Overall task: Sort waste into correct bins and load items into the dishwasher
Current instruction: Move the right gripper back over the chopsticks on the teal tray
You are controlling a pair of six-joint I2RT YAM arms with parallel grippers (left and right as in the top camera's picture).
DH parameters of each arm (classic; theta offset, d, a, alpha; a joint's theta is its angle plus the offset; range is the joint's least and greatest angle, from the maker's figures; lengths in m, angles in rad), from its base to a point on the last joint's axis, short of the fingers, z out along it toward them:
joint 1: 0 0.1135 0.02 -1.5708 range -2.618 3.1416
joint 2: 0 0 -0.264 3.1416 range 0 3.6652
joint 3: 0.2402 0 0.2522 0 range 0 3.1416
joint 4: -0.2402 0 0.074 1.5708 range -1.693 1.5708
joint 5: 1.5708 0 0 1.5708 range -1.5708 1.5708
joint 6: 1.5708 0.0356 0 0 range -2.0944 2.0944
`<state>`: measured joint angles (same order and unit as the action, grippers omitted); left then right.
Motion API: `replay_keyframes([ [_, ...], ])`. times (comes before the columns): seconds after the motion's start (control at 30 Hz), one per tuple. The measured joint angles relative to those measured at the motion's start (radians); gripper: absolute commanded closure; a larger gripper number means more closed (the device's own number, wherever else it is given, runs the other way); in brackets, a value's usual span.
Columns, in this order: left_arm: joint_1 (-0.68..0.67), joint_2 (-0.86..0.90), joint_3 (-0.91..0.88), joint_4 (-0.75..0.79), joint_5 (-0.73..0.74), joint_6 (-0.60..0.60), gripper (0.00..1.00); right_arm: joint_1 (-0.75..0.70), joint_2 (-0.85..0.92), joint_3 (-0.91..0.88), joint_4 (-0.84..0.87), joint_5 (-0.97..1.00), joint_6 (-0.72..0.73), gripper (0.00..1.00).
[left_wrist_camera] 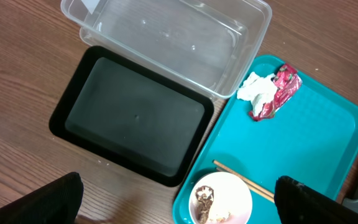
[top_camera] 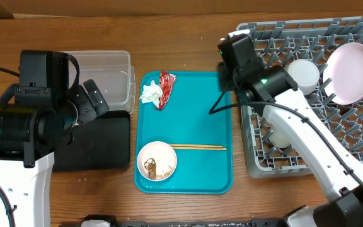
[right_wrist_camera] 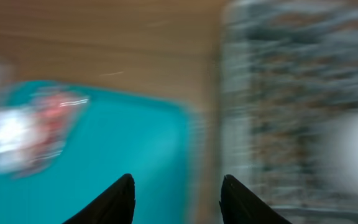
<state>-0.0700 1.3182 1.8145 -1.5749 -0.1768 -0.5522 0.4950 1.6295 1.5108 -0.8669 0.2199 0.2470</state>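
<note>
On the teal tray (top_camera: pixel 194 113) lie a crumpled white tissue (top_camera: pixel 150 93) (left_wrist_camera: pixel 257 90) and a red shiny wrapper (top_camera: pixel 167 88) (left_wrist_camera: pixel 281 90). A small white bowl (top_camera: pixel 157 160) (left_wrist_camera: pixel 221 199) holds brownish food scraps, with thin wooden chopsticks (top_camera: pixel 197 147) (left_wrist_camera: pixel 244 180) beside it. The grey dish rack (top_camera: pixel 266 161) carries a pale pink plate (top_camera: pixel 351 70), a white cup (top_camera: pixel 303 72) and a bowl (top_camera: pixel 282 135) partly under my right arm. My left gripper (top_camera: pixel 99 101) (left_wrist_camera: pixel 178 180) hangs wide open and empty over the black tray (top_camera: pixel 96 145) (left_wrist_camera: pixel 135 118). My right gripper (top_camera: pixel 227 69) (right_wrist_camera: pixel 178 186) is open and empty between tray and rack; its view is blurred.
The clear plastic tub (top_camera: pixel 103 75) (left_wrist_camera: pixel 173 43) stands empty behind the black tray, left of the teal tray. Bare wooden table (top_camera: pixel 188 38) runs along the back. A black cable (top_camera: pixel 219 104) from my right arm hangs over the tray's right edge.
</note>
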Motion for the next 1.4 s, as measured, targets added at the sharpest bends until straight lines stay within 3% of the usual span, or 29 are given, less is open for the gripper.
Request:
replay_keyframes([
  [0.1,0.0,0.0,0.0,0.0,0.0,0.0,0.0,0.026,0.016,0.0,0.029,-0.198,0.119,0.58],
  [0.27,0.0,0.0,0.0,0.0,0.0,0.0,0.0,0.108,0.121,0.0,0.108,-0.341,0.234,0.62],
  [0.43,0.0,0.0,0.0,0.0,0.0,0.0,0.0,0.185,0.265,-0.015,0.127,-0.327,0.277,0.62],
  [0.63,0.0,0.0,0.0,0.0,0.0,0.0,0.0,0.17,0.289,-0.026,0.156,-0.277,0.274,0.57],
  [1.03,0.0,0.0,0.0,0.0,0.0,0.0,0.0,0.153,0.288,-0.026,-0.144,-0.336,0.283,0.57],
  [1.13,0.0,0.0,0.0,0.0,0.0,0.0,0.0,0.153,0.288,-0.026,-0.239,-0.344,0.217,0.57],
  [1.4,0.0,0.0,0.0,0.0,0.0,0.0,0.0,0.153,0.288,-0.026,-0.269,-0.327,-0.251,0.58],
])
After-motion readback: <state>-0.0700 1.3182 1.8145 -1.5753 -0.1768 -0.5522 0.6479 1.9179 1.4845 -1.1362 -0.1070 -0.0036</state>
